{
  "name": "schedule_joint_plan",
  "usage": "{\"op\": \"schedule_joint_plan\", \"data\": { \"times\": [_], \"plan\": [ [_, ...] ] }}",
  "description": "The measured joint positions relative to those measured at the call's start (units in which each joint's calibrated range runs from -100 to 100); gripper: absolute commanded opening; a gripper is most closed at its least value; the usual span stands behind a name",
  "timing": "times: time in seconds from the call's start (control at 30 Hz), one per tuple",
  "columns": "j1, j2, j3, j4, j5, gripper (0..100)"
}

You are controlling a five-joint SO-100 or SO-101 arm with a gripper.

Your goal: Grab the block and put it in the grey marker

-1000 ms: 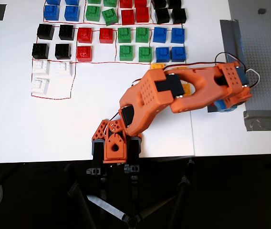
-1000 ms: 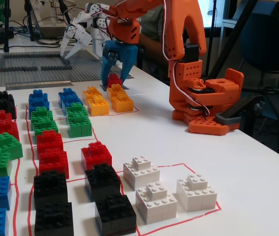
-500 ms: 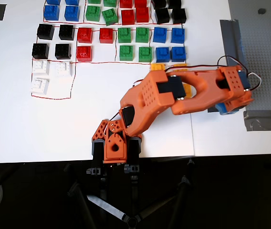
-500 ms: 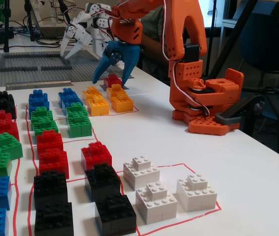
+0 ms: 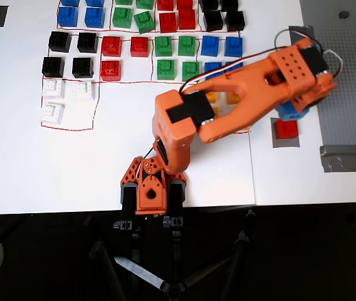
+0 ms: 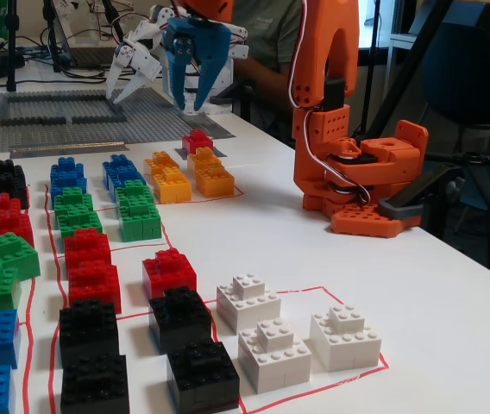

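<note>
Red against grey: the block [image 5: 286, 128] sits on the grey marker [image 5: 285, 143] at the right of the overhead view, beyond the orange bricks [image 6: 214, 178] at the far end of the rows in the fixed view. Above it hangs the gripper [image 6: 195, 93], its blue fingers [image 6: 179, 76] nearly shut and holding nothing, clear of the brick. Placement looks done, so the step in hand seems to be the retreat; I'd lift straight up and keep the fingers clear while swinging back, so nothing nudges the block off its patch
</note>
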Motion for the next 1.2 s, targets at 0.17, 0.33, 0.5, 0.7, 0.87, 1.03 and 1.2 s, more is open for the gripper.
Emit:
{"op": "schedule_joint_plan", "data": {
  "times": [0.17,0.33,0.5,0.7,0.87,1.03,1.2],
  "plan": [
    [-13.98,-5.92,2.70,4.00,-7.33,1],
    [-26.54,-9.58,8.45,4.97,-14.60,0],
    [-37.95,-10.45,9.98,5.21,-21.73,0],
    [-50.77,-10.36,10.25,5.45,-30.13,0],
    [-55.99,-10.36,10.25,5.45,-34.63,0],
    [-58.47,-9.14,7.37,5.61,-36.19,0],
    [-61.30,-8.27,5.67,8.17,-37.46,0]
  ]
}}
